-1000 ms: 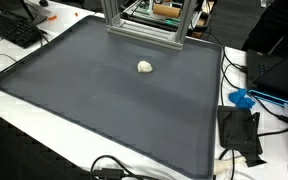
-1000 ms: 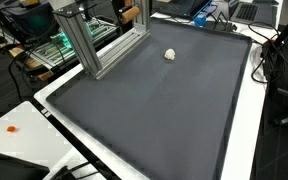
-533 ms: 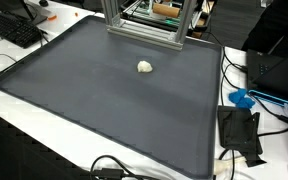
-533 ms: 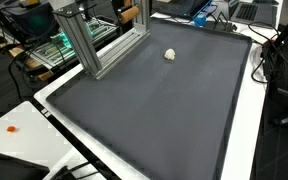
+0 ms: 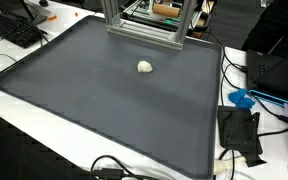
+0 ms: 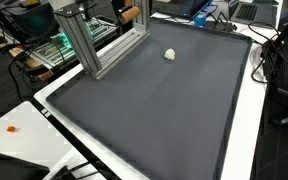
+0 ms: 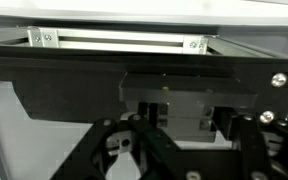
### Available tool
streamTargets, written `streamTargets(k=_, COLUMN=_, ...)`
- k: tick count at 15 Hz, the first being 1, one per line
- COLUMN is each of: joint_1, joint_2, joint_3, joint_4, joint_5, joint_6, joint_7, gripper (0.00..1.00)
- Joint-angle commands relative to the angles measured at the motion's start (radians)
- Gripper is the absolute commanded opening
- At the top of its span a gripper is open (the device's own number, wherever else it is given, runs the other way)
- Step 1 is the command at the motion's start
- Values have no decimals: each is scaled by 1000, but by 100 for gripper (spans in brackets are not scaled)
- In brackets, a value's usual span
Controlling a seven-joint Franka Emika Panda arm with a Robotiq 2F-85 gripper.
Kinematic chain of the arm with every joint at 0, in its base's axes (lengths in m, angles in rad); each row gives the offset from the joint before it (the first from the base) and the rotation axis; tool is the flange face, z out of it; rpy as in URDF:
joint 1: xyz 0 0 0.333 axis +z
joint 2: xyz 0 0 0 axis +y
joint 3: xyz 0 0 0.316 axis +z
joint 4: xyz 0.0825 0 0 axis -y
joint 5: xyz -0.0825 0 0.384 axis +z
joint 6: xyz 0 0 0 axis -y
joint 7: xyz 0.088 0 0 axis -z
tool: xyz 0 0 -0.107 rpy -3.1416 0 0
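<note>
Cream-white and small, the lump [image 5: 145,67] lies alone on the dark grey mat [image 5: 94,110]. In both exterior views it sits in the mat's far half, near the foot of the aluminium frame [image 5: 144,28] but apart from it. The gripper [image 7: 184,150] shows only in the wrist view, as black links along the bottom edge facing a black panel, and I cannot tell whether its jaws stand parted or closed.
</note>
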Motion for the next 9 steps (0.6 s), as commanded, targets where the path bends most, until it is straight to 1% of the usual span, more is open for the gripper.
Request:
streamTargets(k=1, joint_1=-11, joint_2=20, joint_3=-2, joint_4=41, joint_5=-10, joint_6=-40, joint_7=22, gripper=96)
streamTargets(k=2, joint_1=-12, joint_2=21, joint_3=-2, joint_4=45, joint_5=-10, joint_6=-38, joint_7=22, gripper=76)
streamTargets(k=3, joint_1=-15, joint_2=21, joint_3=1, joint_4=50, joint_5=-14, joint_6=-39, joint_7=27, gripper=62)
streamTargets(k=4, joint_1=-15, joint_2=23, joint_3=0, joint_4=53, joint_5=-11, joint_6=-42, joint_7=27, gripper=62)
streamTargets(k=7, joint_1=-18, joint_2=24, joint_3=0, joint_4=58, joint_5=-12, joint_6=-67, joint_7=34, gripper=39)
streamTargets(k=8, joint_1=-19, joint_2=22, joint_3=-1, joint_4=58, joint_5=-11, joint_6=-68, joint_7=35, gripper=85)
streamTargets(k=9, joint_1=-20, joint_2=21, joint_3=0, joint_4=56, joint_5=-11, joint_6=-70, joint_7=39, gripper=86)
